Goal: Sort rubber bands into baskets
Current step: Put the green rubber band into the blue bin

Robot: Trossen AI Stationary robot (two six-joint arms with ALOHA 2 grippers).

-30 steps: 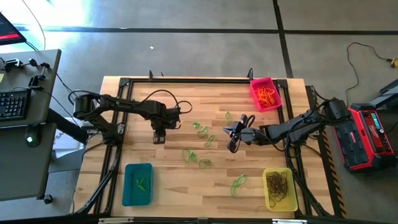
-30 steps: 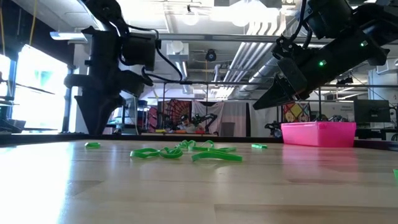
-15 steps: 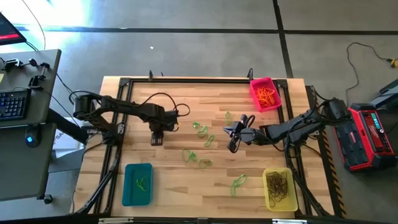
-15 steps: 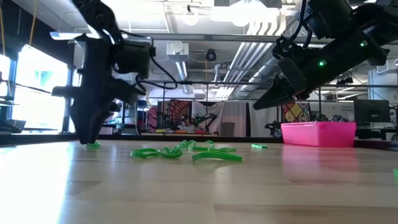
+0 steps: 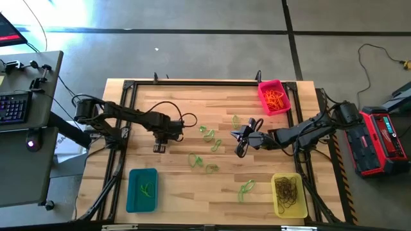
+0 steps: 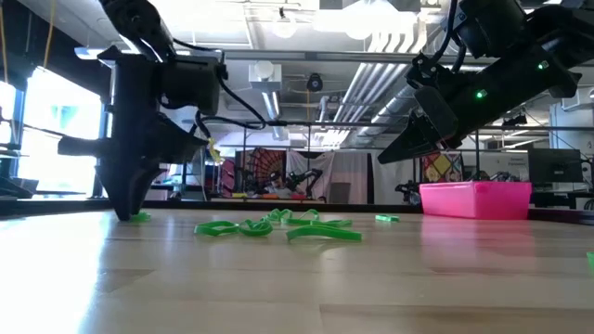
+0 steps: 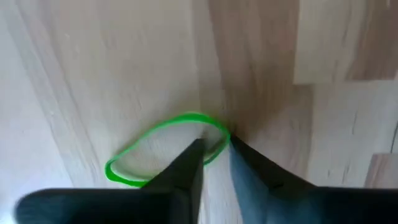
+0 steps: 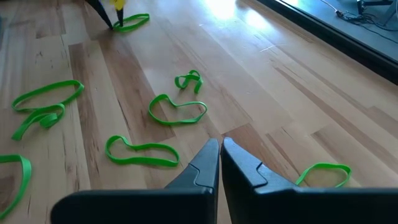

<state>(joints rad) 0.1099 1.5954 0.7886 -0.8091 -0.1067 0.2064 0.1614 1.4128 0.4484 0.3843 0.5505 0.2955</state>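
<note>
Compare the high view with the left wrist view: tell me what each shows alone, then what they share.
High view only: the teal plastic basket, yellow plastic basket, pink-red plastic basket, and the right claw over mid-table.

Left wrist view only: the left claw with its fingertips straddling one side of a bright green rubber band.

Both: the pale wooden table and the left claw, down at the tabletop.

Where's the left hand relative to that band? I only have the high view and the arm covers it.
Observer: In the left wrist view, the left hand has its fingertips down at the table, astride one end of a green band.
Operator: Pinched?
Observer: A narrow gap shows between the fingers, and the band's end curves into it.
Operator: Right hand carrying anything?
Observer: No. The right wrist view shows the right hand shut and empty.
</note>
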